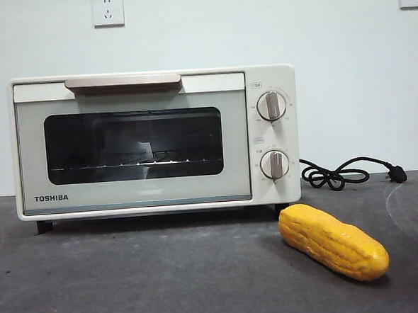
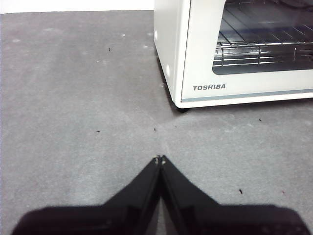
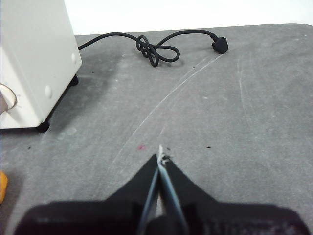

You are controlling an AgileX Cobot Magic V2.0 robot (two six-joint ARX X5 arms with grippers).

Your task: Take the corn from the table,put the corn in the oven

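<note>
The yellow-orange corn [image 1: 333,242] lies on the dark grey table [image 1: 131,282], in front of the oven's right end and apart from it; one tip of the corn [image 3: 2,186] peeks into the right wrist view. The cream TOSHIBA oven [image 1: 155,140] stands with its door closed and its rack visible through the glass. My left gripper [image 2: 160,158] is shut and empty above bare table near the oven's [image 2: 234,49] left front corner. My right gripper [image 3: 161,157] is shut and empty to the right of the oven [image 3: 34,63]. Neither arm shows in the front view.
The oven's black cord [image 1: 345,171] lies coiled on the table behind and right of it, its plug [image 3: 219,45] near the table's back edge. A white wall with two sockets [image 1: 108,9] stands behind.
</note>
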